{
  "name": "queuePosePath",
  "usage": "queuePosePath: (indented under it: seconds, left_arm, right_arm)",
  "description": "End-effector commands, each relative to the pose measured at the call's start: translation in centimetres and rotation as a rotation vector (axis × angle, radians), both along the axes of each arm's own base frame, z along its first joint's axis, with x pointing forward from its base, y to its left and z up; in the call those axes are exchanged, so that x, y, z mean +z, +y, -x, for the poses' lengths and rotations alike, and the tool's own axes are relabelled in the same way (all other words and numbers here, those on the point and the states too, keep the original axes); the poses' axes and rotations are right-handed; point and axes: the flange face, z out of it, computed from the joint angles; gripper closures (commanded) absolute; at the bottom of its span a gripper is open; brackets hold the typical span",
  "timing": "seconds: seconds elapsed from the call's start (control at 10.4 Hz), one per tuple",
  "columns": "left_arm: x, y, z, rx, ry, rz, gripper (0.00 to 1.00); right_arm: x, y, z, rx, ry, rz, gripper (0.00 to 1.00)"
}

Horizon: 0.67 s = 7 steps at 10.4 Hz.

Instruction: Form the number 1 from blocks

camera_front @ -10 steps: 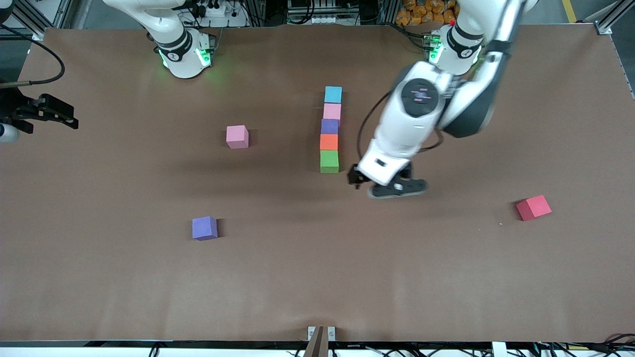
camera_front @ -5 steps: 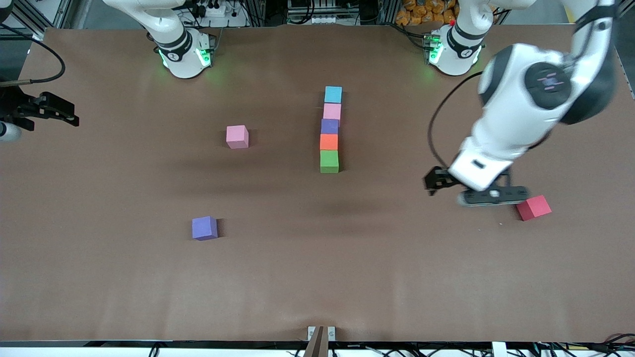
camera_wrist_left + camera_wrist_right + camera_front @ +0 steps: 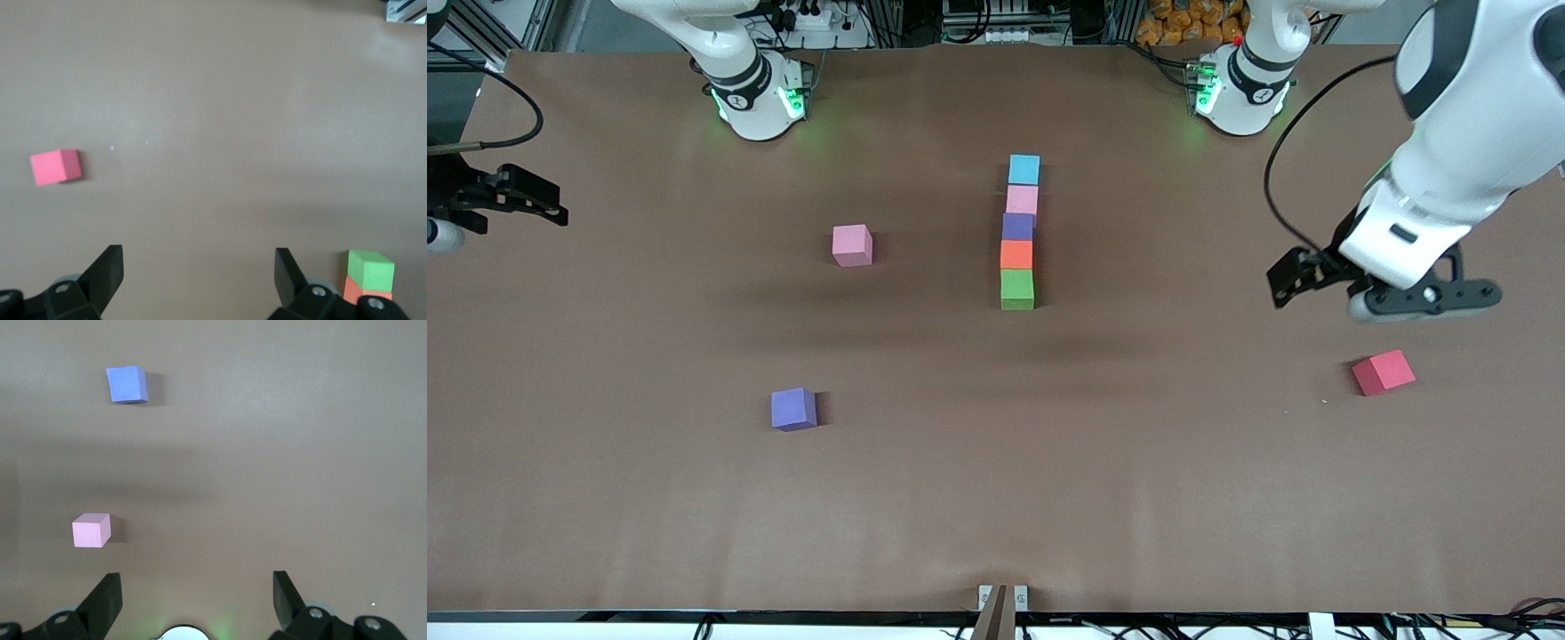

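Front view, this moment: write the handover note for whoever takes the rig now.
Left pincer: open, empty, over bare table above the red cube.
Right pincer: open, empty, waiting at the right arm's end of the table.
Done: light blue, pink, purple, orange and green blocks form one touching column mid-table, green nearest the front camera.
Loose: a second pink block and a second purple block toward the right arm's end.
Left: probably only the top flag of the 1, if wanted.
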Motion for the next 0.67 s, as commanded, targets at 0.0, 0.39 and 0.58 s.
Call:
queuePosePath:
  seconds: [0.0, 0.39, 0.58]
  left_arm:
    - [2.6, 0.5, 2.3, -0.037, 0.016, -0.03, 0.0]
    - [5.8, 2.1, 5.0, -0.096, 0.007, -0.043, 0.0]
    - [6.3, 3.0, 5.8, -0.101, 0.001, -0.048, 0.0]
  right_arm:
    - [0.7, -0.2, 0.4, 0.0, -0.002, 0.013, 0.0]
    - [1.1, -0.2, 0.0, -0.003, -0.036, 0.014, 0.0]
    - [1.2, -0.2, -0.1, -0.002, -0.044, 0.015, 0.0]
